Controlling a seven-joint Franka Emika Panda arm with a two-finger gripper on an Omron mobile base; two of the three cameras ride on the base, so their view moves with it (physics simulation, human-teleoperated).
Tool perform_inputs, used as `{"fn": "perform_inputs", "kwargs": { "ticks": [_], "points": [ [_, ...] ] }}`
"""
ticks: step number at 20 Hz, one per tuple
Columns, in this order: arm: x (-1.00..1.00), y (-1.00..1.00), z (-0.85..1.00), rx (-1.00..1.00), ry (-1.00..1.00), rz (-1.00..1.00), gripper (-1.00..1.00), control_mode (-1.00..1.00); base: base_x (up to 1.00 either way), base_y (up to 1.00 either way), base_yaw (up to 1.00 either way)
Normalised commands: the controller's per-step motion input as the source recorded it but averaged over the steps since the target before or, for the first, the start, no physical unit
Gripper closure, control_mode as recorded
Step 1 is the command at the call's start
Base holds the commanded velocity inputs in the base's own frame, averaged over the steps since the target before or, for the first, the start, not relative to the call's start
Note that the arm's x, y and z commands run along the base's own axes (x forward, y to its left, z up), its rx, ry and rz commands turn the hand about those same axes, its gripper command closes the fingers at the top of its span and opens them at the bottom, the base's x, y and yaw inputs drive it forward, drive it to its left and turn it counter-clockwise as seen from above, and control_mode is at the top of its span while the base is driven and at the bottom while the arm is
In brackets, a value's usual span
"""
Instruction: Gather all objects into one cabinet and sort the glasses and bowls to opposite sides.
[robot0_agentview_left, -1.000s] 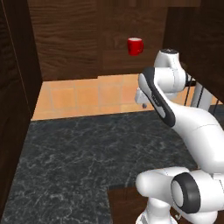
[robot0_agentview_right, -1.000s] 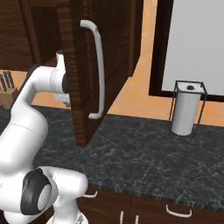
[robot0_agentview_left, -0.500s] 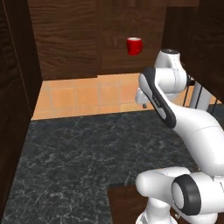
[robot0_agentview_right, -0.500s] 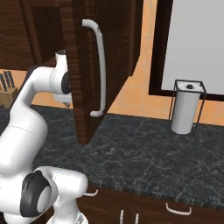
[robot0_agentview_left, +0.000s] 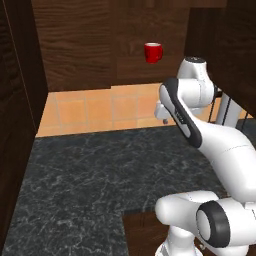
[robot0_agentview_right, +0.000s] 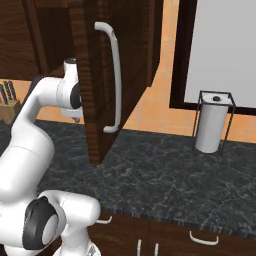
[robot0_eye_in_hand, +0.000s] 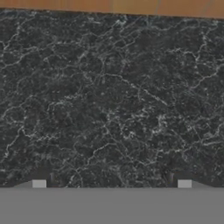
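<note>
A small red cup (robot0_agentview_left: 153, 52) stands up inside the open dark wood cabinet (robot0_agentview_left: 131, 70), above the counter. The cabinet door (robot0_agentview_right: 137, 60) is swung out, with its long pale bar handle (robot0_agentview_right: 117, 75) facing the right base view. My gripper (robot0_agentview_left: 166, 120) hangs below and a little right of the cup, pointing down at the counter. It also sits just left of the door's edge (robot0_agentview_right: 76, 118). In the hand view its two fingertips (robot0_eye_in_hand: 39, 183) stand wide apart over bare black stone, so the gripper (robot0_eye_in_hand: 111, 183) is open and holds nothing.
A black marbled counter (robot0_agentview_left: 100, 175) runs under the cabinet, with orange tiles (robot0_agentview_left: 100, 107) behind it. A paper towel roll in a wire stand (robot0_agentview_right: 212, 122) stands at the right. A knife block (robot0_agentview_right: 7, 102) sits at the far left. Low drawers with small handles (robot0_agentview_right: 202, 240) run below.
</note>
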Motion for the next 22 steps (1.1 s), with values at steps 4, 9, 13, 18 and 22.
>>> {"fn": "perform_inputs", "kwargs": {
  "ticks": [4,9,13,18,22],
  "points": [
    [-0.33,0.25,0.25,0.02,-0.22,-0.07,-1.00,-1.00,0.00,0.00,0.00],
    [-0.02,0.12,0.72,-0.01,-0.37,-0.01,-1.00,-1.00,0.00,0.00,0.00],
    [0.08,0.01,0.79,0.00,-0.25,0.00,-1.00,-1.00,0.00,0.00,0.00],
    [0.00,0.10,1.00,0.00,-0.16,0.00,-1.00,-1.00,0.00,0.00,0.00],
    [0.14,0.05,0.86,0.00,-0.04,0.00,-1.00,-1.00,0.00,0.00,0.00]
  ]
}}
